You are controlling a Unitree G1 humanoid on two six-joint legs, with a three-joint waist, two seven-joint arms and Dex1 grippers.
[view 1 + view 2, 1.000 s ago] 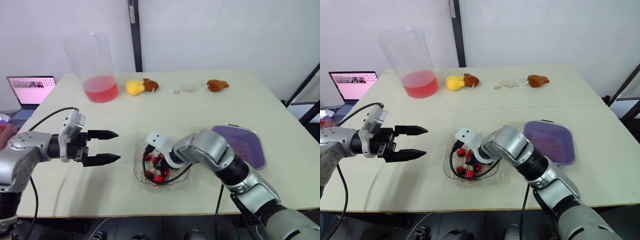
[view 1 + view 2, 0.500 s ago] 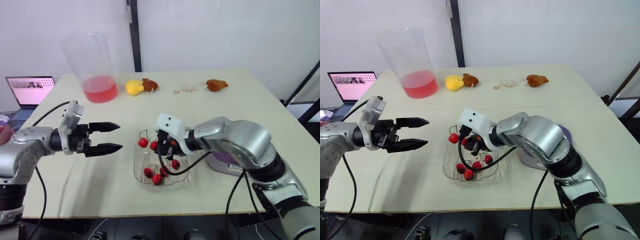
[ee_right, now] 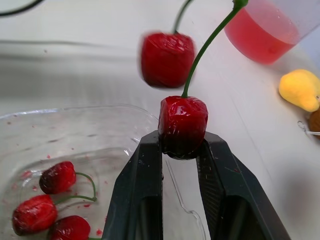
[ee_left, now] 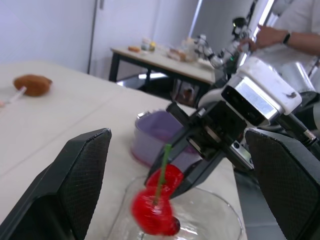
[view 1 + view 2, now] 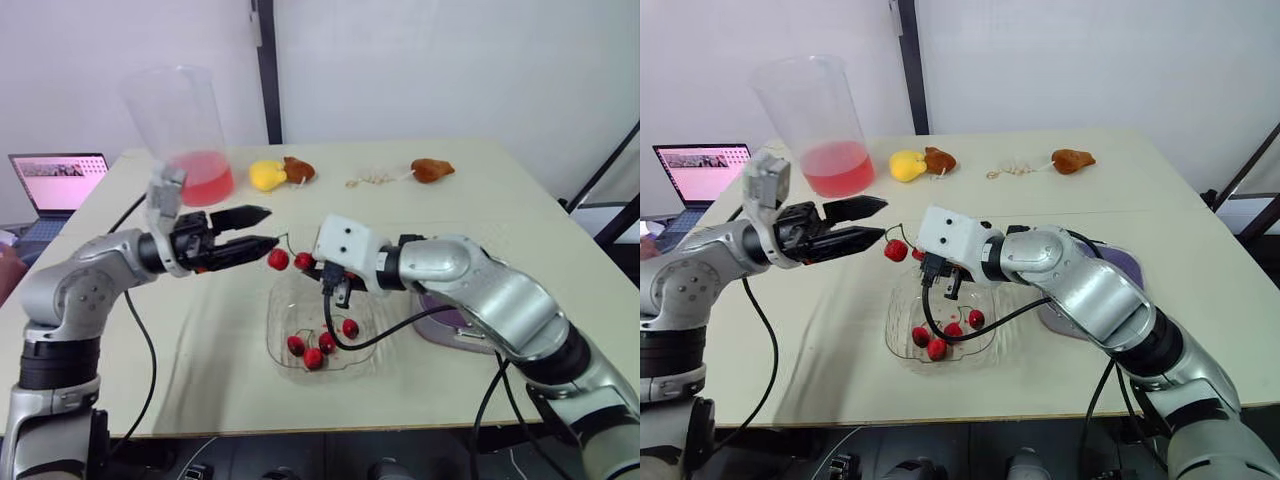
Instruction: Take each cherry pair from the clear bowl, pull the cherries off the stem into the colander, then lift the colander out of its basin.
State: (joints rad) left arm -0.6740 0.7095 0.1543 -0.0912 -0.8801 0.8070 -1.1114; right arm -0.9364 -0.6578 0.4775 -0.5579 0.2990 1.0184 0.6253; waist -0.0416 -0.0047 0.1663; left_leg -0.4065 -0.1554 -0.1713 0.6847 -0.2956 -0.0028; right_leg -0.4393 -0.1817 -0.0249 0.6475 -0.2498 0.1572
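My right gripper [image 3: 181, 146] is shut on one red cherry [image 3: 183, 125] of a cherry pair, held above the far left rim of the clear bowl [image 5: 372, 352]. The pair's second cherry [image 5: 278, 259] hangs by the green stem on the left. My left gripper [image 5: 270, 227] is open just left of that cherry, its fingertips just short of the pair [image 4: 157, 207] without touching it. Several cherries [image 5: 318, 348] lie in the bowl. The purple colander [image 4: 152, 132] sits to the bowl's right, largely hidden behind my right arm.
A tall clear pitcher of red liquid [image 5: 188, 135] stands at the back left. Yellow [image 5: 267, 176] and brown [image 5: 432, 170] toy fruits lie along the far side. A laptop [image 5: 58, 180] sits off the table's left. A person [image 4: 295, 25] is at another table.
My right gripper has lifted a cherry pair out of the bowl and carried it up and left. My left gripper has swung right and up to meet it, still open.
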